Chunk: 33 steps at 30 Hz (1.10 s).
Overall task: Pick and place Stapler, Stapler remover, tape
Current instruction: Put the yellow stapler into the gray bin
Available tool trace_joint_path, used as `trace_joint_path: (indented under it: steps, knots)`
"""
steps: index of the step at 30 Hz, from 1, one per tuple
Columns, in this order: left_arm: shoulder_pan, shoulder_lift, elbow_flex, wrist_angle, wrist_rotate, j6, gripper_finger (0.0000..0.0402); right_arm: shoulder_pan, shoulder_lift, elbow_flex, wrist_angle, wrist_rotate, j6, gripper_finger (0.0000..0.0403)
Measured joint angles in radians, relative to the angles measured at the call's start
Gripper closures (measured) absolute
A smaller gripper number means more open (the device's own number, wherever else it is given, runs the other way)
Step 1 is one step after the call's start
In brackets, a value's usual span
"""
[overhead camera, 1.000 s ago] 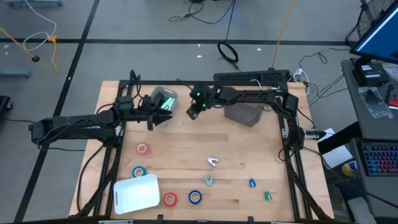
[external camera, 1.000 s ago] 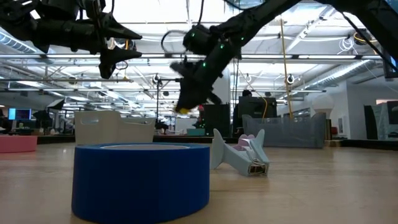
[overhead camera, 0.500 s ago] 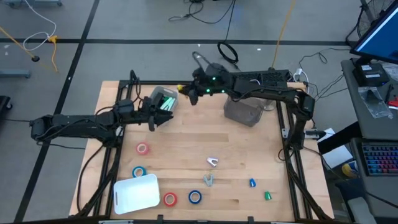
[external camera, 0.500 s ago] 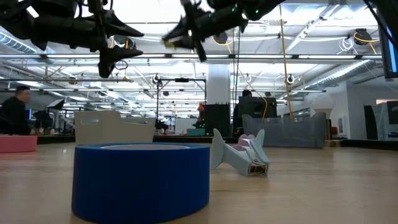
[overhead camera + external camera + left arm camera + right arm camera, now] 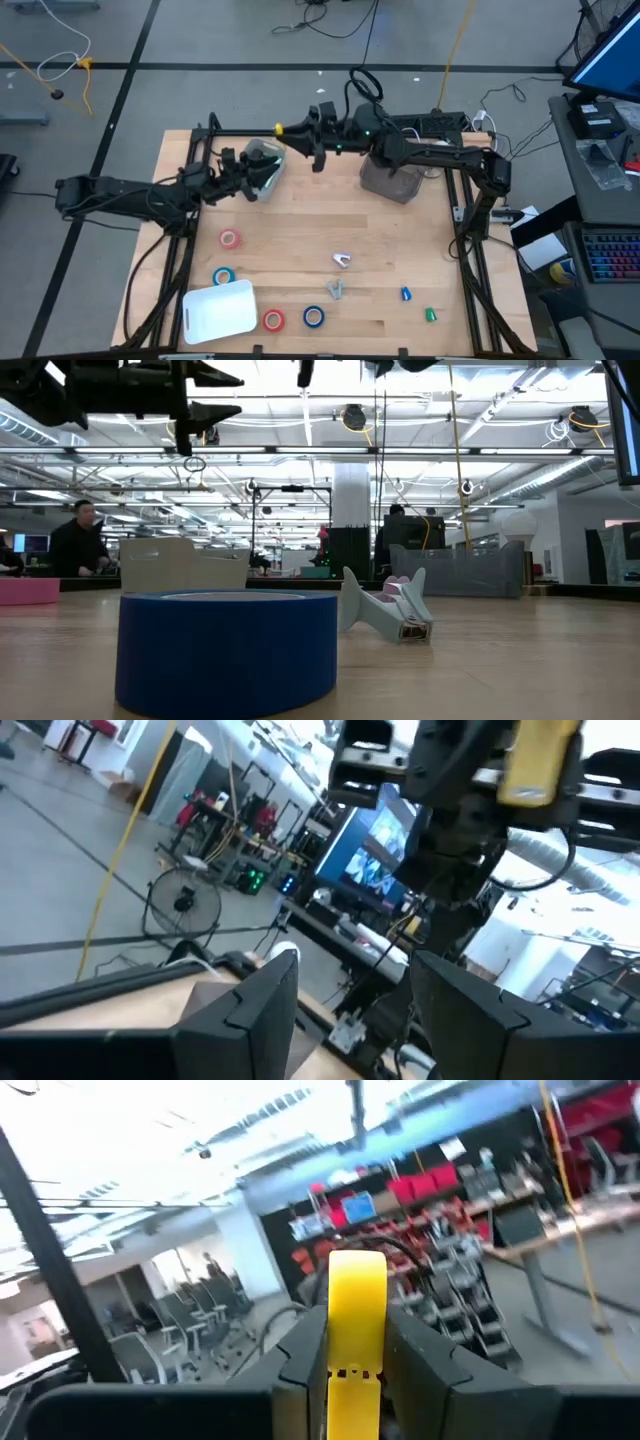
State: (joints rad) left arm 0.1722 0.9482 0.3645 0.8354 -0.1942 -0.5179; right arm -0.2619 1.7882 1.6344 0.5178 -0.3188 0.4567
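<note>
My right gripper (image 5: 297, 131) is high above the table's far edge, shut on a small yellow stapler (image 5: 283, 128), which also shows in the right wrist view (image 5: 356, 1295). My left gripper (image 5: 254, 181) stands open and holds nothing (image 5: 350, 995), raised beside the clear bin (image 5: 270, 155) that holds green pieces. Tape rolls lie flat on the table: pink (image 5: 229, 238), blue (image 5: 222, 276), red (image 5: 273, 320), blue (image 5: 313, 317). Two pale staple removers (image 5: 342, 260) (image 5: 335, 290) lie mid-table. A blue stapler (image 5: 405, 294) and a green one (image 5: 431, 314) lie at the near right. My right gripper pinches the yellow stapler between its two fingers, one on each long side (image 5: 352, 1348). The fingers lie along it and point about level toward the table's left. The stapler's rounded end (image 5: 356, 1270) sticks out past the fingertips, lifted clear of everything.
A grey bin (image 5: 392, 182) stands at the far right, under the right arm. A white lid (image 5: 220, 310) lies at the near left. In the low view a blue tape roll (image 5: 228, 650) fills the foreground, with a staple remover (image 5: 385, 610) behind it. A person (image 5: 75, 540) is in the room beyond.
My right gripper has risen with the yellow stapler and gone toward the table's far edge and a little left, tipping from pointing down to about level. My left gripper has tipped upward and risen slightly beside the clear bin, staying open.
</note>
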Motion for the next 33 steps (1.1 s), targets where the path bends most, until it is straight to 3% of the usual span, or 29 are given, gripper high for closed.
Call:
trace_joint_path:
  steps: [6,14,27,33]
  knots:
    - [-0.017,0.099,0.106,0.007,0.000,0.020,0.0204,0.049,0.001,0.000,0.096,0.026,-0.068,0.0330]
    - [-0.057,0.190,0.255,0.004,0.010,0.153,0.0204,0.074,0.002,0.000,0.096,0.034,-0.113,0.0327]
    - [-0.103,0.179,0.264,0.004,0.011,0.222,0.0204,0.074,0.002,-0.014,0.093,0.033,-0.129,0.0330]
    - [-0.102,0.176,0.264,0.101,0.009,0.294,0.0204,0.074,0.002,-0.018,0.092,0.033,-0.129,0.0328]
